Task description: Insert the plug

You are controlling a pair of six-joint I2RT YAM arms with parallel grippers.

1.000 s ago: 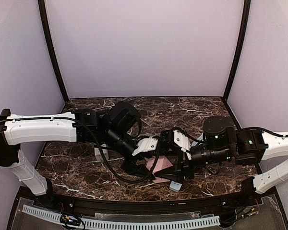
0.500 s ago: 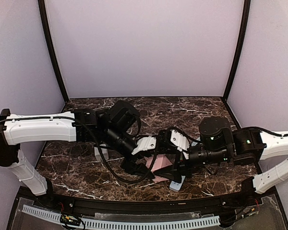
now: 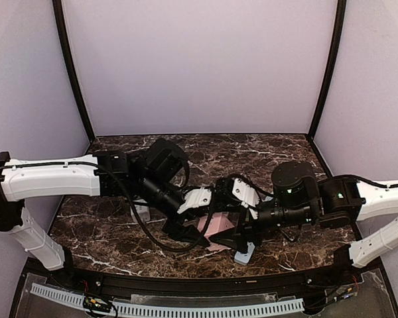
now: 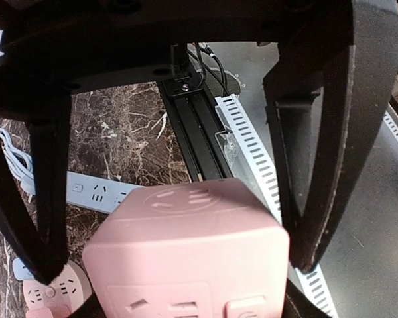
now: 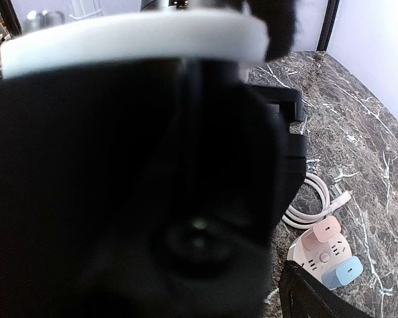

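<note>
left gripper (image 4: 176,262) looks clamped, half-wide, on the pink cube (image 4: 186,232); right gripper (image 3: 241,237) just right of the cube, its opening and any plug hidden; step seems handing over the cube; next, close the right gripper on it and let go with the left

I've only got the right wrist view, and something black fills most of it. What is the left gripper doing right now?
Observer: The left gripper has a finger on each side of a pink cube socket; whether it pinches it, I can't tell.
Operator: Where is my right gripper relative to that cube?
Observer: From above, the right gripper sits close against the cube's right side, near the front edge of the table.
Operator: Any power strip around?
Observer: A light blue power strip lies on the marble beyond the cube.
</note>
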